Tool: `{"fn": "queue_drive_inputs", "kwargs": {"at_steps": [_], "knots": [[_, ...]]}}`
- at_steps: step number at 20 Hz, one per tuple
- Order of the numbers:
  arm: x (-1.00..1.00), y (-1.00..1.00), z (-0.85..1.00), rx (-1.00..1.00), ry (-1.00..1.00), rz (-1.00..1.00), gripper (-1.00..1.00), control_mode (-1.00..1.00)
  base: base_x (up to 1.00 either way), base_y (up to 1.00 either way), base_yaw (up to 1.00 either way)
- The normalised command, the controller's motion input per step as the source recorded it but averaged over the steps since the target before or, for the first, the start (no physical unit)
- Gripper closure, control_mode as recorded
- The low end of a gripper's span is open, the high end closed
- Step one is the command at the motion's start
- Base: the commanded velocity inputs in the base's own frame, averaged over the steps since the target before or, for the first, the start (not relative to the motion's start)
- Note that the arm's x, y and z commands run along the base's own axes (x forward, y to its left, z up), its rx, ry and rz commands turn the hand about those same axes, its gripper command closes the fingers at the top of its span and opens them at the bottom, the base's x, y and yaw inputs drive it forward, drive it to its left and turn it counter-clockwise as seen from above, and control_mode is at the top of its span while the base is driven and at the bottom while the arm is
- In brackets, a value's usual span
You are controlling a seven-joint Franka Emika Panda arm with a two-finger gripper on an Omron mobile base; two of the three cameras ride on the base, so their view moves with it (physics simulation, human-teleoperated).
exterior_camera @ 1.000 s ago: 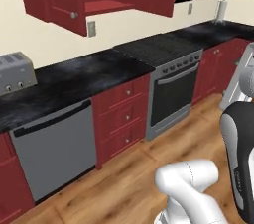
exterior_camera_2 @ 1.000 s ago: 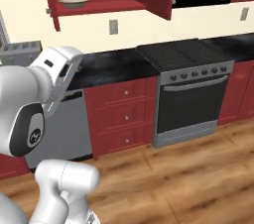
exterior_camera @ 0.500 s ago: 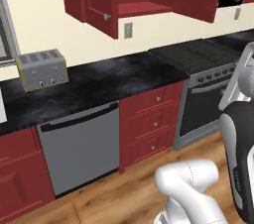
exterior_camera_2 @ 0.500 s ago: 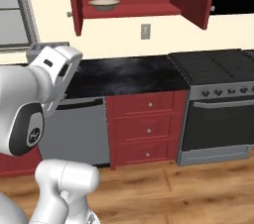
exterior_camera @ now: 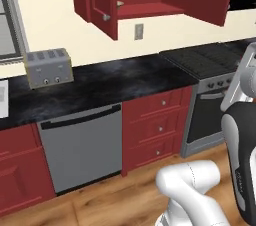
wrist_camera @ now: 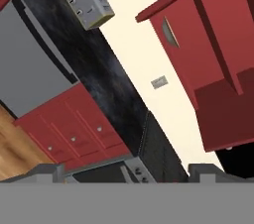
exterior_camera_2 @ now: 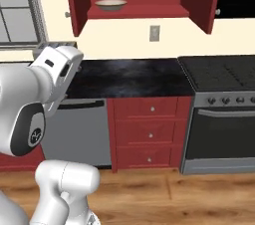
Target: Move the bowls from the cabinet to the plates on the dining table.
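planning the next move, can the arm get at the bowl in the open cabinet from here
Probably not yet. The cabinet doors stand open and nothing blocks the cream bowl, but it sits high on the shelf, across the counter, and the arm is folded low.

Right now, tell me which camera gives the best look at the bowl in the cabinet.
The right base view: the cream bowl sits in full profile on the open cabinet's shelf, left side. In the hand view the bowl is a thin sliver past the door edge. The left base view looks down onto the shelf, with an open door hanging in front.

Cream wall [exterior_camera_2: 129, 40], black counter [exterior_camera_2: 129, 77], wooden floor [exterior_camera_2: 199, 196], toaster [exterior_camera: 48, 67]
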Motion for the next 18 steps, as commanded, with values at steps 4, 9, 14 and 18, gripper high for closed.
{"fn": "queue_drive_inputs", "kwargs": {"at_steps": [4,9,14,18], "knots": [[0.00,0.00,0.00,0.00,0.00,0.00,-1.00,1.00,0.25,-0.23,0.16],[0.00,0.00,0.00,0.00,0.00,0.00,-1.00,1.00,0.51,-0.06,0.15],[0.00,0.00,0.00,0.00,0.00,0.00,-1.00,1.00,0.56,-0.13,0.15],[0.00,0.00,0.00,0.00,0.00,0.00,-1.00,1.00,0.50,-0.22,0.17]]}}
